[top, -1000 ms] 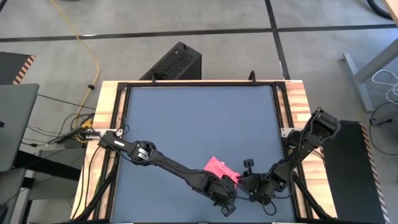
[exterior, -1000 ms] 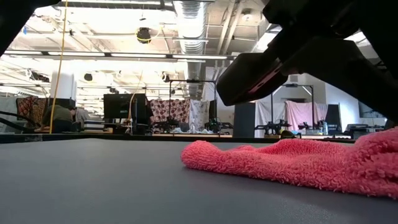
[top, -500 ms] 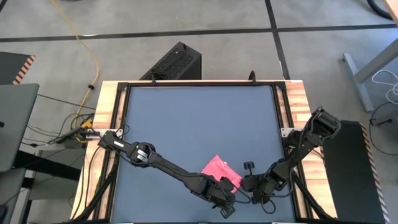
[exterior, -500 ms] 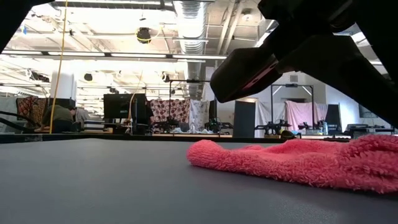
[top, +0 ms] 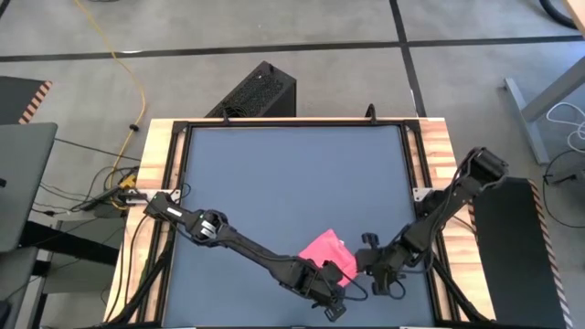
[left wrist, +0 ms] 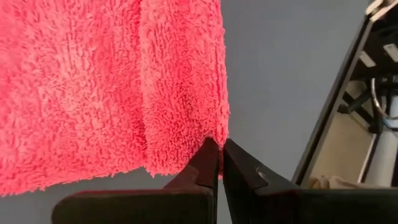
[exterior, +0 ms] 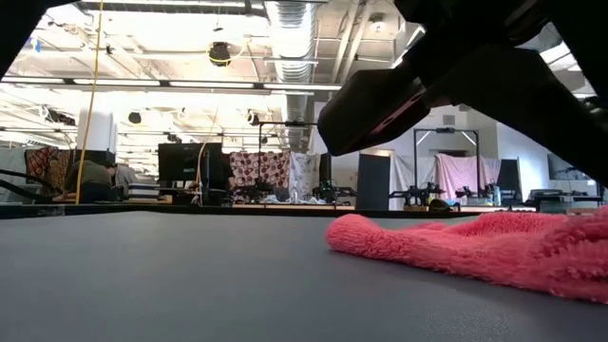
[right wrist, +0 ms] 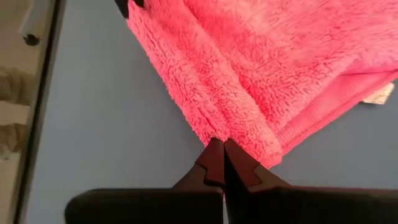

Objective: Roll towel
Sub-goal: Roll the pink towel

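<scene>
A pink towel (top: 325,252) lies bunched near the front edge of the dark grey table (top: 274,174), right of centre, its longer side running diagonally from back-left to front-right. The left gripper (left wrist: 216,149) pinches one towel edge with fingers pressed together. The right gripper (right wrist: 219,148) pinches the other end of the same edge. The arms hide part of the towel from above.

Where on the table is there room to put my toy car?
The dark grey tabletop is bare across its far half and left side, bordered by the wooden frame. It is crowded at the near right, where the left gripper and right gripper pinch the pink towel.
</scene>
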You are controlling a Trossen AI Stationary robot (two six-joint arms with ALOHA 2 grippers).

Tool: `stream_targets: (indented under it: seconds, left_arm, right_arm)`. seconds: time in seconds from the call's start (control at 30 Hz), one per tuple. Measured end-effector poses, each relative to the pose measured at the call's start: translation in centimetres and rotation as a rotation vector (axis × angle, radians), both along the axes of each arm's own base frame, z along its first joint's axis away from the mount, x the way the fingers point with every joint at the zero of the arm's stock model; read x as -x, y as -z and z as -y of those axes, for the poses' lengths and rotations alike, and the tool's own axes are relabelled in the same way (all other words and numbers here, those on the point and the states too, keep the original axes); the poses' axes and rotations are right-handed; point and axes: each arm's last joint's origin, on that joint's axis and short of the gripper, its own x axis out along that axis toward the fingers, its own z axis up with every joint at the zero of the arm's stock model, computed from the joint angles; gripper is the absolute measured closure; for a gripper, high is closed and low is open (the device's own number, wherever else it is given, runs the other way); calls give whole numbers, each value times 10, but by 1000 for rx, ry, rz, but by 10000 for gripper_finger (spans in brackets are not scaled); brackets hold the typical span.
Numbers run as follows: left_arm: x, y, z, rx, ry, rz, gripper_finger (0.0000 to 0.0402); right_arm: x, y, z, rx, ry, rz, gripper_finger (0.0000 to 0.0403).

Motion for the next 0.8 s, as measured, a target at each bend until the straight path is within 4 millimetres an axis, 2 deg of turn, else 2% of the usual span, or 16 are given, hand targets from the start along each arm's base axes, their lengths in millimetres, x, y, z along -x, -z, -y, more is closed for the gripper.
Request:
stream_targets:
  seconds: [0.3, 0.47, 0.7, 0.8]
  left_arm:
    - [3, -2, 10, -2, -69, 45, 401]
    - [7, 0, 12, 33, -148, 7, 401]
    - [5, 17, 22, 163, -216, 62, 401]
    - [6, 19, 24, 152, -229, 75, 401]
  right_arm:
    - [-4, 3, 3, -105, -14, -106, 390]
    - [-10, 4, 10, -187, 24, -176, 391]
    - [-19, 4, 20, -227, 56, -197, 386]
    - [-20, 4, 22, -230, 49, -201, 384]
